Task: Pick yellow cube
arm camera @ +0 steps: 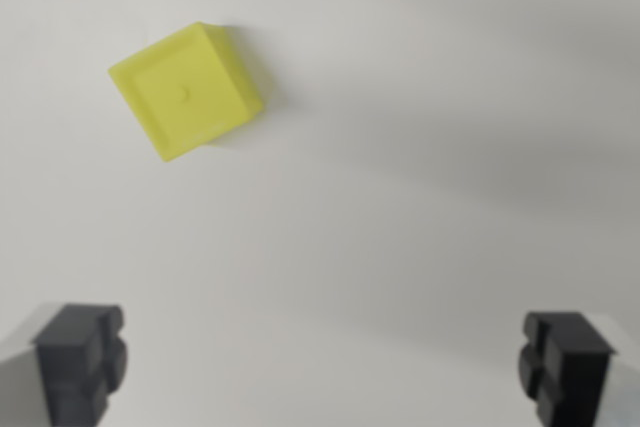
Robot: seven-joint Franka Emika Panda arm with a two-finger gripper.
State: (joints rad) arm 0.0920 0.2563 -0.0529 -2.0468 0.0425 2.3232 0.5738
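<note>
A yellow cube (pixel 186 90) rests on a plain white surface in the upper left of the wrist view, turned at an angle, with a small dimple on its top face. My gripper (pixel 320 367) is open; its two black fingertips (pixel 80 357) show at the bottom corners, far apart, with nothing between them. The cube lies well above and toward the wrist view's left of the gap between the fingers, apart from both.
The white surface (pixel 420 147) fills the whole view, with soft grey shadows across its right half. No other objects show.
</note>
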